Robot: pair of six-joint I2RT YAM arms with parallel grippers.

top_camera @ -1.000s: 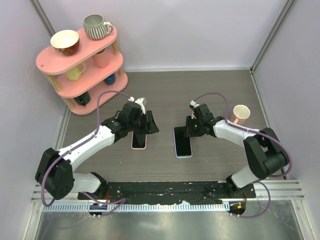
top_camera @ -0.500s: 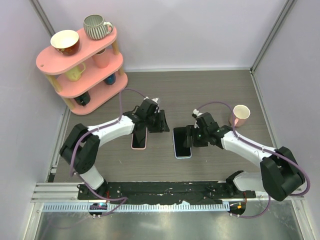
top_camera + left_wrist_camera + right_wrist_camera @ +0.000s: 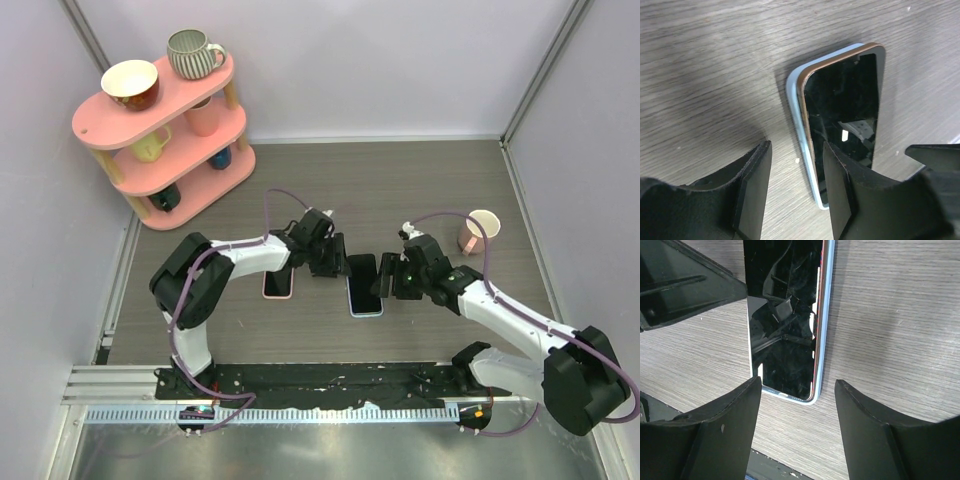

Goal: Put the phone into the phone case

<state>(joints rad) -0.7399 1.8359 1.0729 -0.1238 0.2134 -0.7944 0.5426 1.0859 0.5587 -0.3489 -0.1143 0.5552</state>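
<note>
The black-screened phone (image 3: 365, 281) with a copper rim lies flat on the light-blue phone case (image 3: 366, 312) at mid-table. In the left wrist view the phone (image 3: 845, 110) sits on the case (image 3: 795, 110), whose blue edge shows along one long side. In the right wrist view the phone (image 3: 785, 325) has the case rim (image 3: 824, 325) beside it. My left gripper (image 3: 332, 258) (image 3: 795, 195) is open and empty at the phone's left edge. My right gripper (image 3: 392, 277) (image 3: 797, 425) is open and empty at its right side, the jaws wider than the phone's end.
A pink flat case-like object (image 3: 278, 283) lies left of the phone, under the left arm. A pink cup (image 3: 481, 229) stands at the right. A pink three-tier shelf (image 3: 160, 140) with mugs stands at the back left. Each wrist view shows the other gripper close by.
The left gripper moved right, off the pink object, to the phone's left edge. The right gripper moved forward along the phone's right side. The phone and case stayed put.
</note>
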